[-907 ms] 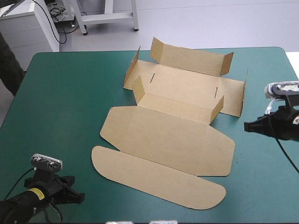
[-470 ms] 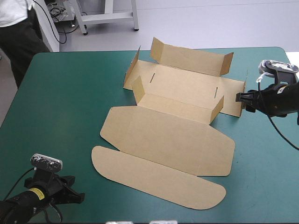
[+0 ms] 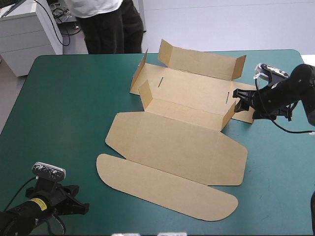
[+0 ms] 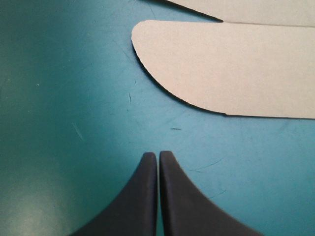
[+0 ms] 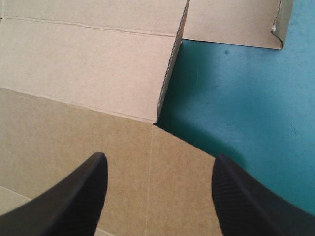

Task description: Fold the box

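A: Where is the box lying?

B: The box [image 3: 187, 147] is lying opened out across the middle of the tabletop [image 3: 64, 108]. Its long axis is running roughly from 9 o'clock to 3 o'clock. The tray part is sitting toward 12 o'clock with its walls standing partway up. The lid panel and the rounded flap [image 3: 162, 189] are lying flat toward 6 o'clock.

A: Which arm is working nearer to it?

B: The right one. The right gripper [image 3: 239, 101] is reaching in at the tray's 3 o'clock end, right at the end wall [image 3: 258, 86]. Its fingers [image 5: 78, 196] are standing wide apart and gripping nothing. In its wrist view, brown board is filling the space between and ahead of them, with bare tabletop off to one side. I cannot tell whether they are touching the board.

A: And the left?

B: The left gripper [image 3: 81, 206] is sitting at about 7 o'clock, by the near left corner. Its tips are pressing together into one point, empty. The rounded flap's end is lying ahead of it, clearly apart from the tips.

A: What is the coming move turning on?

B: In my judgement, on the box lying toward 9 o'clock from the right gripper. That end wall's crease is running 12 to 6, across the long axis. So the right arm looks placed for pushing the wall inward toward 9 o'clock.
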